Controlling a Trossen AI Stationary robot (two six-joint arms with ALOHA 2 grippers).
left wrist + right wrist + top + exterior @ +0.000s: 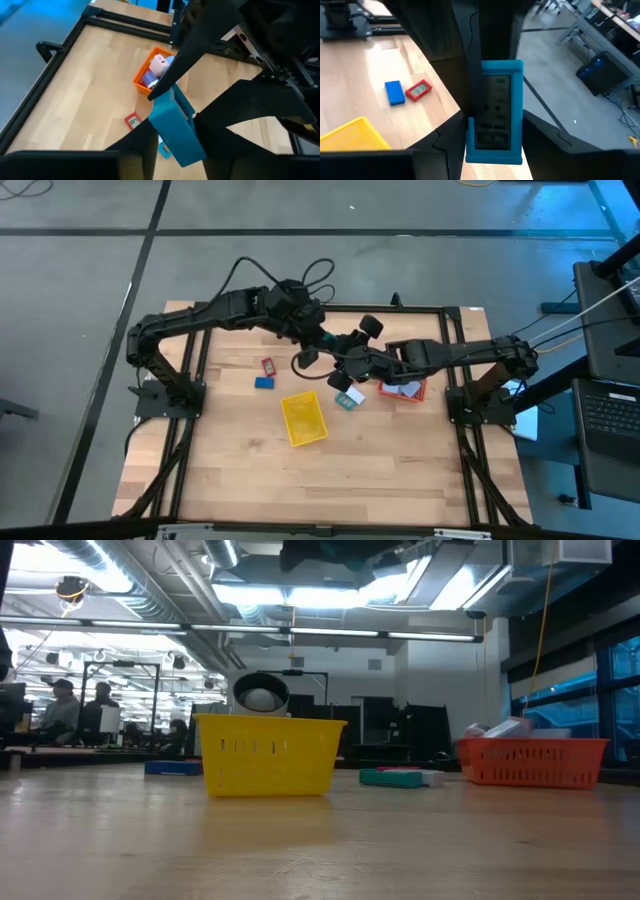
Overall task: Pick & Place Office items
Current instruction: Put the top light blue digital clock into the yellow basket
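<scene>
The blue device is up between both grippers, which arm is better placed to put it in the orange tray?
Probably right. The orange tray lies directly beside the right gripper, on that arm's side; the left gripper, meeting it at the blue device, would have to reach across.

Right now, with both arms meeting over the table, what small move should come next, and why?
Probably the right gripper should secure the blue item before the left gripper lets go. The item hangs above the table, clamped in the left gripper and already flanked by the right one, and the red-orange tray sits on the right arm's side.
</scene>
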